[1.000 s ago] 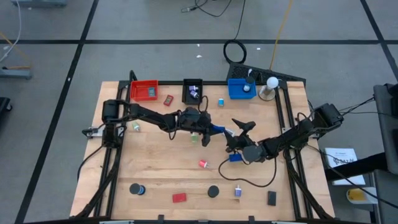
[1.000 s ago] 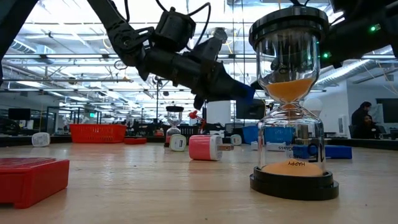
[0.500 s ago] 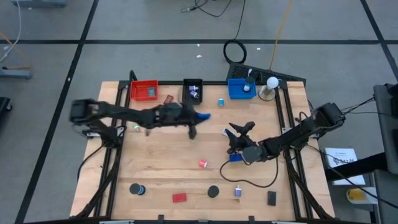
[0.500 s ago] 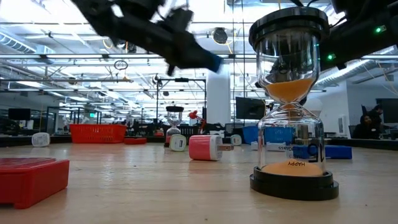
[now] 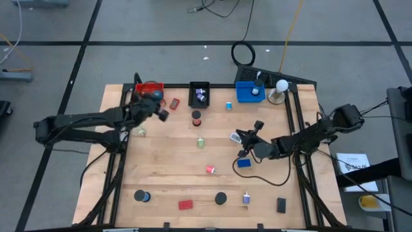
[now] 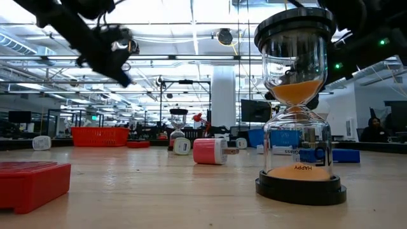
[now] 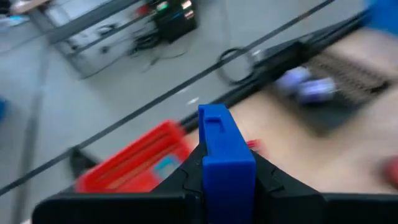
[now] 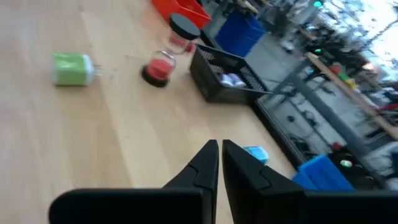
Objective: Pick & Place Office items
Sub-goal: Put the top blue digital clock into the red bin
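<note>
left gripper (image 7: 227,177) pinched blue block (image 7: 224,149) by flat sides | block looked light, stiff, smooth | right gripper (image 8: 220,163) pressed together, empty

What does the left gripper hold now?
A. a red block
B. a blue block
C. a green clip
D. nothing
B: in the left wrist view the left gripper is shut on a blue block that stands up between its fingers.
</note>
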Robot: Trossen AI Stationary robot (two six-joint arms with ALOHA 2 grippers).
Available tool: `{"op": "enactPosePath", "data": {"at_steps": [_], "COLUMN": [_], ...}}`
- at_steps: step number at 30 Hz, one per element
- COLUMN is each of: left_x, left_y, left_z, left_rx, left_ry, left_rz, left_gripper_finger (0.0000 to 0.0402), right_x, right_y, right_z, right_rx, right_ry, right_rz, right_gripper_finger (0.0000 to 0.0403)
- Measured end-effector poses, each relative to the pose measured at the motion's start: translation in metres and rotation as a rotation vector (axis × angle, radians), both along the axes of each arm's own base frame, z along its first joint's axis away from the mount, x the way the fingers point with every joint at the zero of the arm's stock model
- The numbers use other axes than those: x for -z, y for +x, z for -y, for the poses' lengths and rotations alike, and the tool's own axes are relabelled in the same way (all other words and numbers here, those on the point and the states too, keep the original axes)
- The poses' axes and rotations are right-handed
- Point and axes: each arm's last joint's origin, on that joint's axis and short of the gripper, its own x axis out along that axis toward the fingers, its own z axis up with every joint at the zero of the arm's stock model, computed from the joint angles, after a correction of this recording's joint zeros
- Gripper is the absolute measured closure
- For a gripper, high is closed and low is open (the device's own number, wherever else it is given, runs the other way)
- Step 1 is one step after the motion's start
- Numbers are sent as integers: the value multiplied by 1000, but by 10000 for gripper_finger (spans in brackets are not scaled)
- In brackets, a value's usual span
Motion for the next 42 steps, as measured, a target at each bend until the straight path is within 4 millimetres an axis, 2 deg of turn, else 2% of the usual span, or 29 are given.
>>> {"op": "enactPosePath", "data": {"at_steps": [5,11,17,23,34,42], "left_x": [6,35,59,67,84,90], "left_y": [-12,-22,-26,-25,-28,-26], "left_z": [-33,-76,-105,-118,-129,-130], "left_rx": [-106,-198,-210,-184,-140,-111], "left_ry": [21,-61,-126,-116,-178,-204], "left_rz": [-190,-445,-546,-550,-599,-586], "left_gripper_finger": [350,350,350,350,349,278], "right_x": [-1,-1,-1,-1,-1,-1], "right_y": [-1,-1,-1,-1,-1,-1], "right_z": [1,0,0,1,0,0], "right_rx": [-6,-11,-12,-12,-17,-34], "right_ry": [-3,-11,-13,-13,-11,-6], "right_rz": [42,40,38,38,37,33], "right_gripper_finger": [398,402,402,402,402,402]}}
